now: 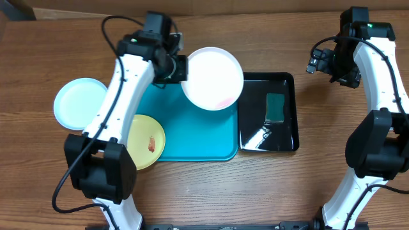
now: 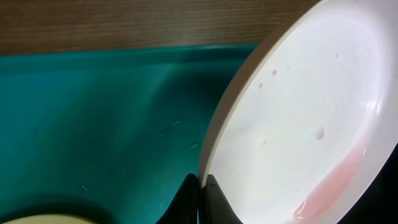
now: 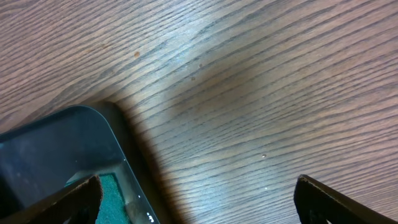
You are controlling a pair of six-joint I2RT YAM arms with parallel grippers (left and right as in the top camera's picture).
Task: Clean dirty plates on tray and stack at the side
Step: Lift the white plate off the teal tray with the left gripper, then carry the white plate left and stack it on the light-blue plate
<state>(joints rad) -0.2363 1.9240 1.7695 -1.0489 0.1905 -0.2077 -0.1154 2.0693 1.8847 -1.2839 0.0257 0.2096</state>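
Note:
My left gripper (image 1: 181, 68) is shut on the rim of the white plate (image 1: 214, 76) and holds it above the turquoise tray's (image 1: 192, 137) far right corner. In the left wrist view my left gripper (image 2: 201, 200) pinches the white plate (image 2: 298, 124), which has a pink smear at its lower right, over the tray (image 2: 93, 118). The pale yellow-green plate (image 1: 146, 142) with a reddish smear lies at the tray's near left corner. The light blue plate (image 1: 80, 102) lies on the table left of the tray. My right gripper (image 1: 317, 62) is open and empty, high at the far right (image 3: 196, 202).
A glossy black tray (image 1: 281, 137) with a green sponge (image 1: 275, 107) stands right of the turquoise tray; its corner (image 3: 62, 143) and the sponge (image 3: 112, 199) show in the right wrist view. Bare wooden table (image 1: 268, 191) lies around.

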